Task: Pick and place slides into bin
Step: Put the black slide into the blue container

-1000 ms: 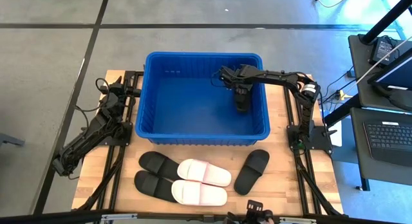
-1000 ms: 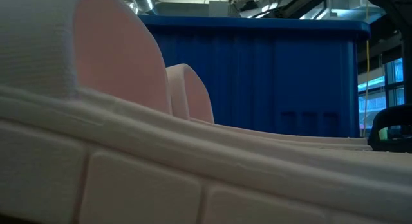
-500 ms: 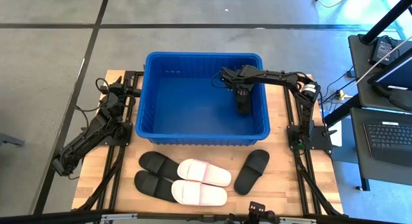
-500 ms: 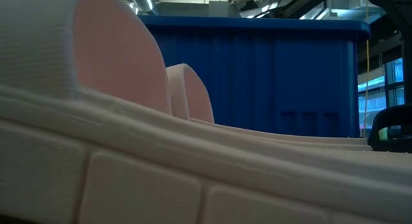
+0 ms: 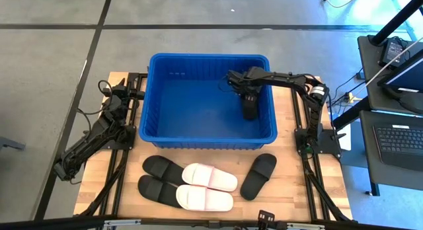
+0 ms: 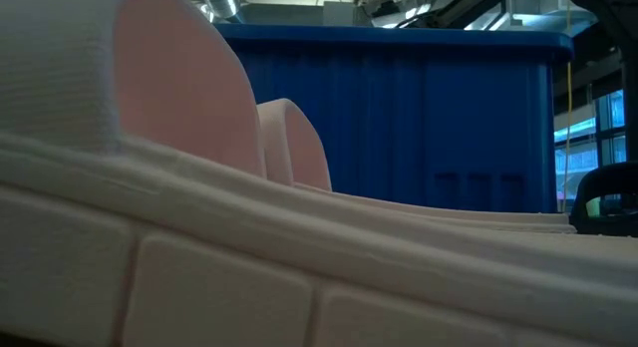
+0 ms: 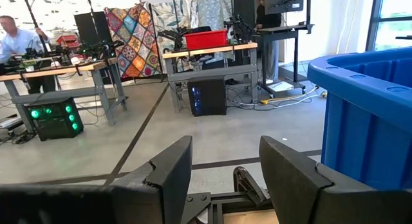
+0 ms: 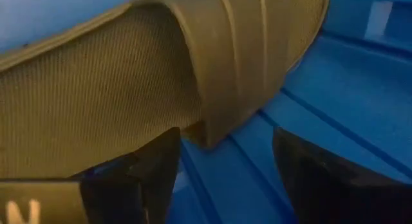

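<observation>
The blue bin (image 5: 208,101) stands at the middle of the table. My right gripper (image 5: 248,98) reaches down into its right part and is open (image 8: 225,176). A black slide (image 8: 129,76) lies on the bin floor right in front of it and shows under the gripper in the high view (image 5: 248,111). Three black slides (image 5: 165,168) (image 5: 154,188) (image 5: 258,176) and two white slides (image 5: 209,177) (image 5: 205,199) lie on the table in front of the bin. My left gripper (image 7: 222,179) is open and empty at the table's left edge (image 5: 119,98). My right gripper has one finger (image 8: 151,166) right beside the black slide's strap edge (image 8: 193,121). The gap between the fingers shows the blue bin floor and the black slide's edge. I cannot tell whether the finger touches the slide.
The bin's right wall stands close to my right gripper. In the low view a white slide (image 6: 150,187) fills the foreground, with the bin (image 6: 429,118) behind it. Desks, a laptop and cables stand beyond the table's right side (image 5: 396,124).
</observation>
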### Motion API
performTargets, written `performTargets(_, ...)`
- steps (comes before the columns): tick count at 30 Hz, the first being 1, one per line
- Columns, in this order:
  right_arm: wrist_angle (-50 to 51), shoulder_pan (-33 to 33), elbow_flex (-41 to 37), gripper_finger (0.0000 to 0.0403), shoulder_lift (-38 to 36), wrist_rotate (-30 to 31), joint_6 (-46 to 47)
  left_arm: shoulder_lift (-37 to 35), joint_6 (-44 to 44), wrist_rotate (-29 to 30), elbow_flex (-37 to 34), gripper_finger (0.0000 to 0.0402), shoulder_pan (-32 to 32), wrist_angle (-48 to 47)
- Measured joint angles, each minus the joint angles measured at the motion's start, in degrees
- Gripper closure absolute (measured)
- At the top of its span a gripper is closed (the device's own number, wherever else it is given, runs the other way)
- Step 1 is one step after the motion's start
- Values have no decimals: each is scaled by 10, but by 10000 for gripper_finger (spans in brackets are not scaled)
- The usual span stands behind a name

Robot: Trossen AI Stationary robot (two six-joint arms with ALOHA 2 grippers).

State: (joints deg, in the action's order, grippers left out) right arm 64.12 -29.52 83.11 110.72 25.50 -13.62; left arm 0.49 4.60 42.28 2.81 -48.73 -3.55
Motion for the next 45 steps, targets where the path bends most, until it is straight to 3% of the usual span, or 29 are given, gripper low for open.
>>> performTargets(9, 27, 3, 66, 157, -55, -4, 16, 0, 0, 0, 0, 225, 0, 0)
performTargets(15, 117, 37, 162, 157, -88, -105, 75, 0, 0, 0, 0, 225, 0, 0)
performTargets(18, 167, 70, 211, 157, -106, -143, 110, 0, 0, 0, 0, 225, 0, 0)
performTargets(23, 253, 150, 301, 157, -136, -148, 189, 0, 0, 0, 0, 225, 0, 0)
performTargets(28, 256, 252, 335, 157, -188, -171, 304, 0, 0, 0, 0, 225, 0, 0)
performTargets(36, 260, 462, 286, 157, -239, -185, 444, 0, 0, 0, 0, 225, 0, 1)
performTargets(45, 214, 625, 126, 157, -198, -149, 635, 0, 20, 2, 0, 225, 0, 1)
